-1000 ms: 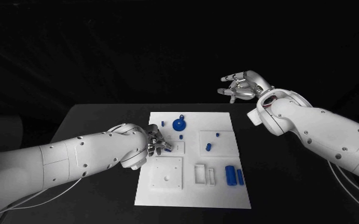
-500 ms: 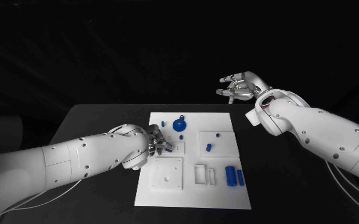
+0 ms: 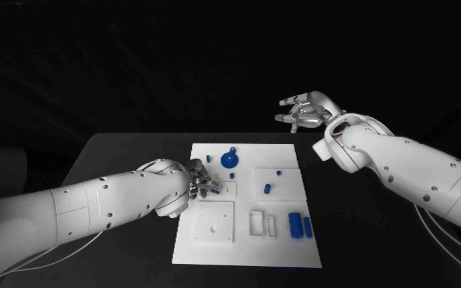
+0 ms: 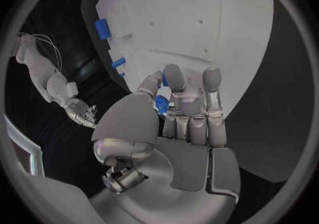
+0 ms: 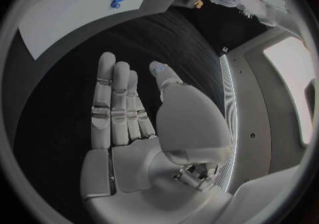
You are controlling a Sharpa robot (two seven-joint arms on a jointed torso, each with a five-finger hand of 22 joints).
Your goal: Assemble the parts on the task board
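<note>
The silver left hand (image 3: pixel 200 185) is pinching a small blue peg (image 4: pixel 160 105) over the left side of the white rectangular task board (image 3: pixel 288 248). The silver right hand (image 3: pixel 306 112) is hovering with fingers spread and holding nothing, beyond the black table (image 3: pixel 125 161). A round blue disc (image 3: pixel 230 161) and two blue cylinders (image 3: pixel 300 225) are lying nearby on the board.

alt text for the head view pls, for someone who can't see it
The robot's left hand pinches a small blue part over the left side of the white rectangular task board on a black table. Its right hand is raised beyond the table's far edge, fingers apart, holding nothing. More small blue pieces lie on the board.
</note>
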